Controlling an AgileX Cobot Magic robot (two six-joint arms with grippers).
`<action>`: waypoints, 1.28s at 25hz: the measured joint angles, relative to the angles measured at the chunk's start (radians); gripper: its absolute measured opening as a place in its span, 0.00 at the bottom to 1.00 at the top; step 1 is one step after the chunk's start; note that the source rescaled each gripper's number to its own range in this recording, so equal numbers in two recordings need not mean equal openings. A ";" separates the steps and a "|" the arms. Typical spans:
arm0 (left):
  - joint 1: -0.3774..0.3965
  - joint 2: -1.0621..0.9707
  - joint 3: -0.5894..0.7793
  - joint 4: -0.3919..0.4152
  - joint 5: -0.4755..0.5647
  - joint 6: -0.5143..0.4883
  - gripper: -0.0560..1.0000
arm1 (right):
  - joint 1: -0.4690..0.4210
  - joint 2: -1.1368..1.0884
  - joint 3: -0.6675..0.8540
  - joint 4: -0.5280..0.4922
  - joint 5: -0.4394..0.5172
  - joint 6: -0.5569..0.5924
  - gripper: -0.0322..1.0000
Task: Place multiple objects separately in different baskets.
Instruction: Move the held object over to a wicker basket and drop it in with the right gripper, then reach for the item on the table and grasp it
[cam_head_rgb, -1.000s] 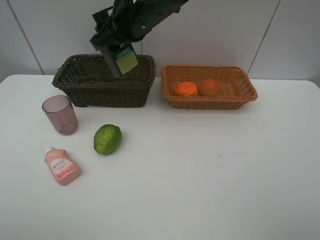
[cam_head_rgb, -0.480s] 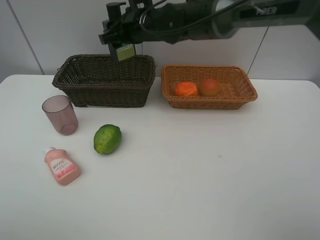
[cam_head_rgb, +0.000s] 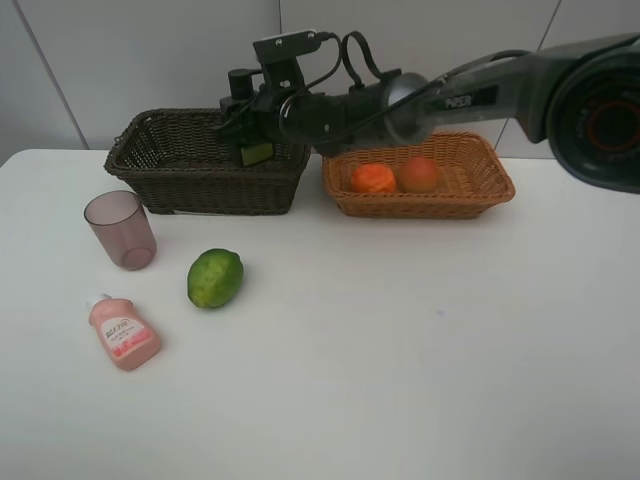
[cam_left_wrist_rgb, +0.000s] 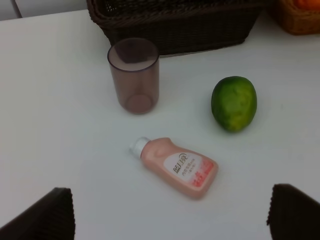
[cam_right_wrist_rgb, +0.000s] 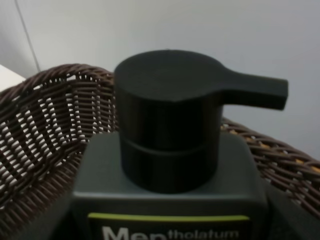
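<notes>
Exterior high view: right gripper (cam_head_rgb: 256, 138), upper middle of frame, clamped on the bottle (cam_head_rgb: 257, 154), which stands upright and low in the mouth of the dark basket (cam_head_rgb: 180, 185), at its right end. Step in hand: depositing. The next move likely calls for settling the bottle on the basket floor, then release. Left gripper (cam_left_wrist_rgb: 170, 215): spread wide, empty, above the table (cam_head_rgb: 400, 350). Tan basket (cam_head_rgb: 480, 195), upper right: tangerine (cam_head_rgb: 373, 178), peach (cam_head_rgb: 419, 174). Loose at left: cup (cam_head_rgb: 120, 228), lime (cam_head_rgb: 215, 277), soap (cam_head_rgb: 124, 333). Obstruction: none, though the wicker wall is close.
</notes>
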 joint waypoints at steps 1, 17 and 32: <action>0.000 0.000 0.000 0.000 0.000 0.000 1.00 | 0.000 0.007 0.000 0.000 -0.005 0.000 0.19; 0.000 0.000 0.000 0.000 0.000 0.000 1.00 | 0.000 0.008 -0.001 0.098 -0.035 0.001 0.57; 0.000 0.000 0.000 0.000 0.000 0.000 1.00 | 0.000 -0.224 -0.002 0.103 0.583 0.003 0.69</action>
